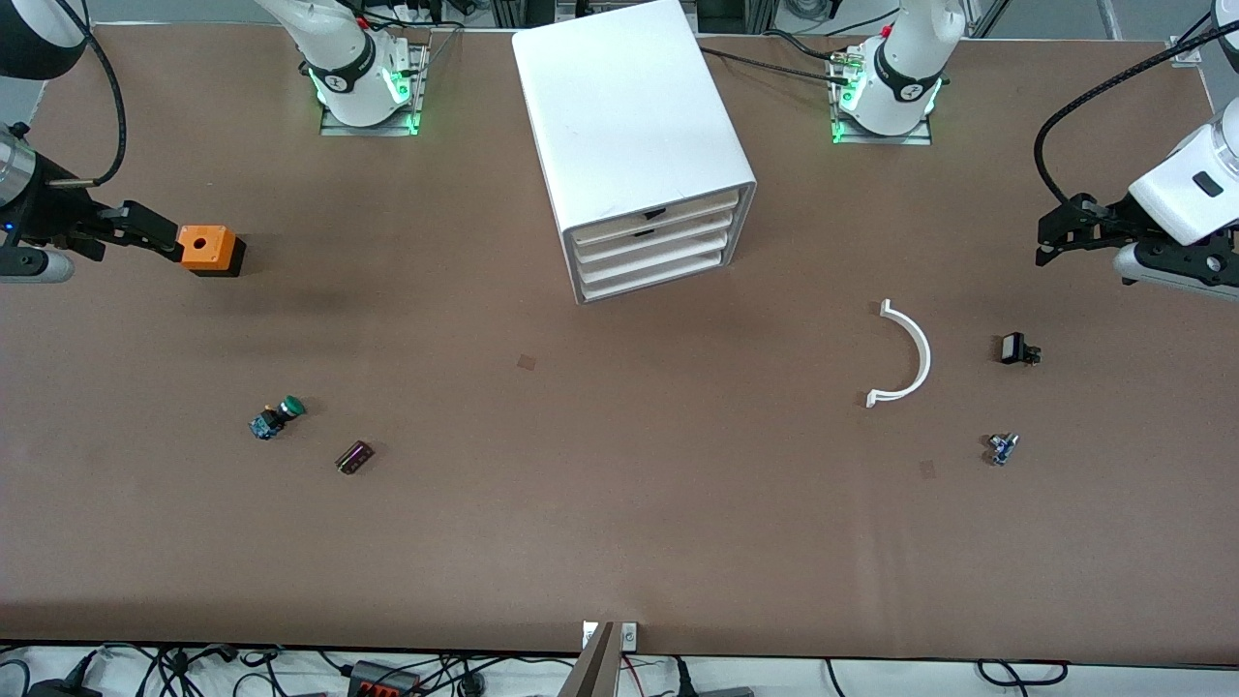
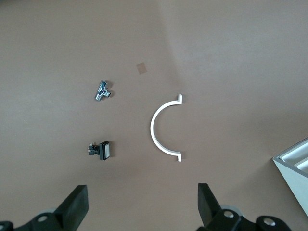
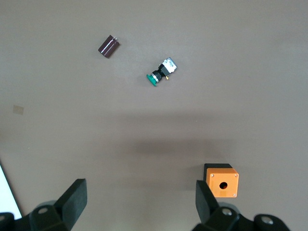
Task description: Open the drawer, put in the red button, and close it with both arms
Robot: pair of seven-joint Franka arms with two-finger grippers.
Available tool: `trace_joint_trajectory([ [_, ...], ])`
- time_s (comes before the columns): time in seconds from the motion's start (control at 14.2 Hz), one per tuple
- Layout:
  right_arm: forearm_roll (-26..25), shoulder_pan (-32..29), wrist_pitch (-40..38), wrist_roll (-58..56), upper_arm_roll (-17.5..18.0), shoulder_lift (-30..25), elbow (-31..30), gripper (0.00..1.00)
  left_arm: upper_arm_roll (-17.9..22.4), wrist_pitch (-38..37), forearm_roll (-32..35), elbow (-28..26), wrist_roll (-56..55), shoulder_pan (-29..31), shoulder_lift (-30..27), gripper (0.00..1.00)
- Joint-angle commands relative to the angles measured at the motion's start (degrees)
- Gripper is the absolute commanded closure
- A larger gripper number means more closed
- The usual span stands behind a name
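Note:
The white four-drawer cabinet stands at the middle of the table between the arm bases, with all drawers shut. Its second drawer from the top is flush with the rest. No red button shows in any view. My left gripper is open and empty over the table at the left arm's end; in its wrist view the gripper hangs over bare table. My right gripper is open and empty beside the orange box; its wrist view shows the box by one finger.
A green-capped button and a dark cylinder lie toward the right arm's end. A white half-ring, a small black part and a small metal-blue part lie toward the left arm's end.

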Motion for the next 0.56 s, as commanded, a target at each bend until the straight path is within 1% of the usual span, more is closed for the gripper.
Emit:
trace_joint_trajectory([
  [0.0, -0.42, -0.25, 0.09, -0.14, 0.4, -0.98, -0.72, 0.0, -0.05, -1.59, 1.34, 2.26, 0.85, -0.25, 0.99, 0.0],
  [0.49, -0.51, -0.16, 0.27, -0.23, 0.31, -0.98, -0.72, 0.0, -0.05, -2.11, 1.25, 2.88, 0.76, -0.25, 1.34, 0.0],
])
